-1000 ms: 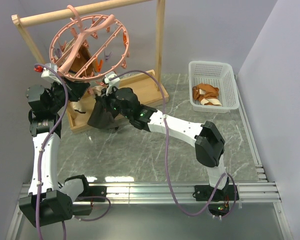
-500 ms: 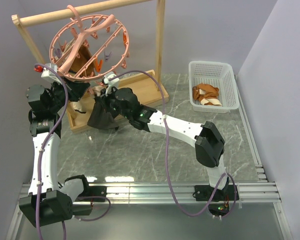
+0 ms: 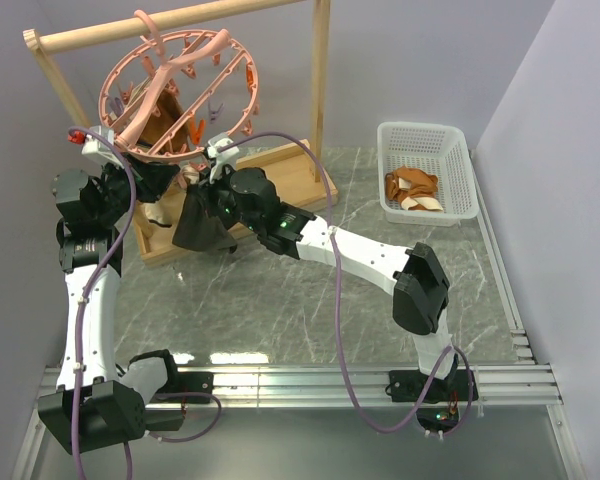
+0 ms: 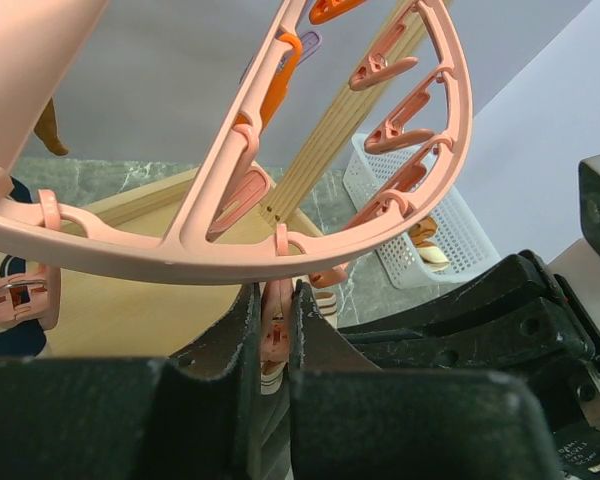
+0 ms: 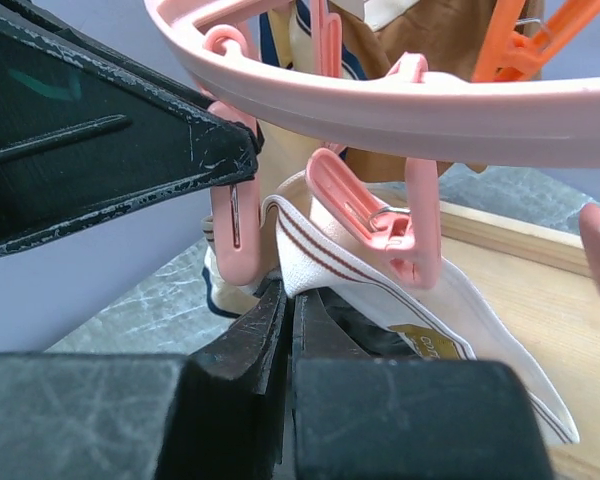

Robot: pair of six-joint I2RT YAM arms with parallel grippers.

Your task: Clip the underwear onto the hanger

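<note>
Near the far-left corner of the desk, the right hand (image 5: 288, 318) is clenched on the underwear (image 3: 202, 228) by its pale waistband, lifting it just under the hanger (image 5: 430, 110) ring. The left hand (image 4: 273, 312) pinches a pink clip (image 4: 274, 345) beside that waistband.
</note>
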